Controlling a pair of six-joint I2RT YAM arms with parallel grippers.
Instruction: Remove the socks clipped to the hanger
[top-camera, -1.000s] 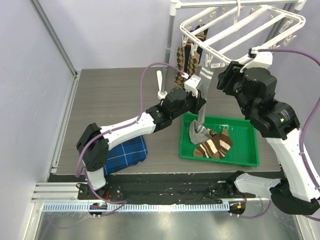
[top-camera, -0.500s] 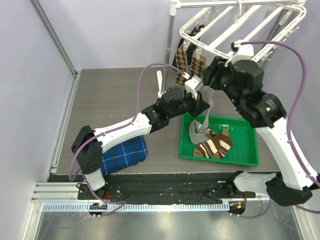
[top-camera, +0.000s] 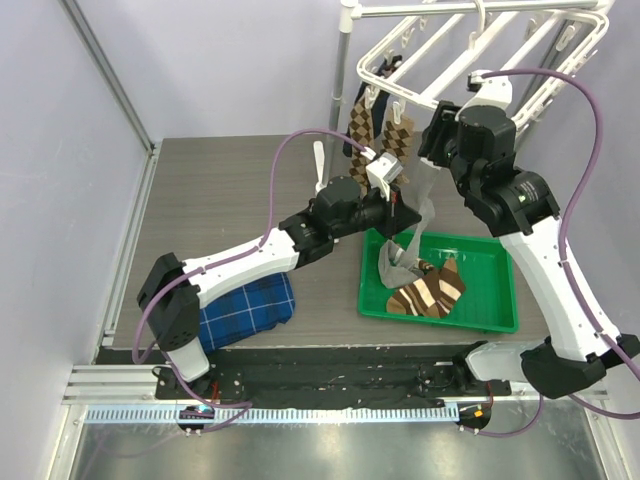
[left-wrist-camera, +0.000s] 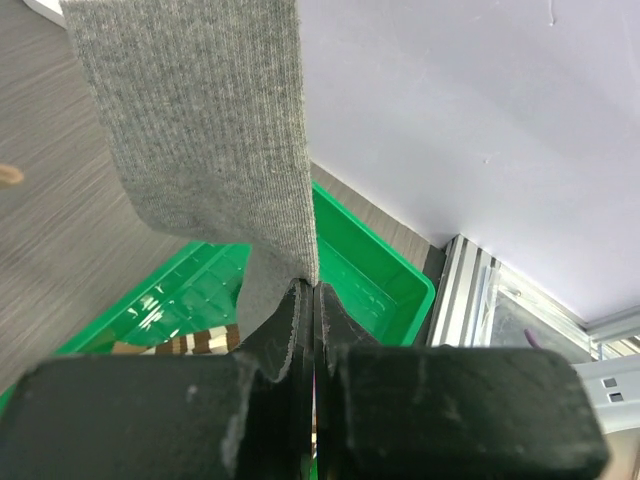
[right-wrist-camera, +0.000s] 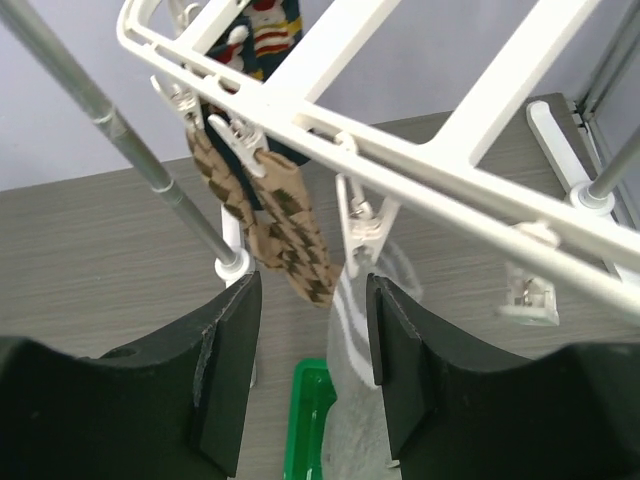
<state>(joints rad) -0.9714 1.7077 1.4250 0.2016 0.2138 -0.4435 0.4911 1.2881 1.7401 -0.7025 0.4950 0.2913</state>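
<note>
The white hanger (top-camera: 470, 60) hangs tilted at the upper right. Brown argyle socks (top-camera: 375, 130) hang clipped at its left end. A grey sock (top-camera: 412, 240) with white bands runs from a clip (right-wrist-camera: 362, 225) down into the green tray (top-camera: 500, 325). My left gripper (top-camera: 402, 212) is shut on this grey sock (left-wrist-camera: 215, 130), pinching its edge at the fingertips (left-wrist-camera: 308, 290). My right gripper (right-wrist-camera: 315, 350) stands open just below the hanger (right-wrist-camera: 400, 150), its fingers either side of the clip and the grey sock (right-wrist-camera: 375, 400), touching neither. The argyle socks (right-wrist-camera: 285, 220) hang just left of it.
Brown cream-striped socks (top-camera: 425, 290) lie in the tray beside the grey sock's toe. A metal pole (top-camera: 340, 90) rises left of the hanger, with a white post (top-camera: 321, 175) at its foot. A folded blue plaid cloth (top-camera: 245, 305) lies by the left arm's base.
My right arm has swung left and up, bringing its open fingers under the hanger at the grey sock's clip. The hanger has shifted a little. The left gripper kept its hold and shifted slightly.
</note>
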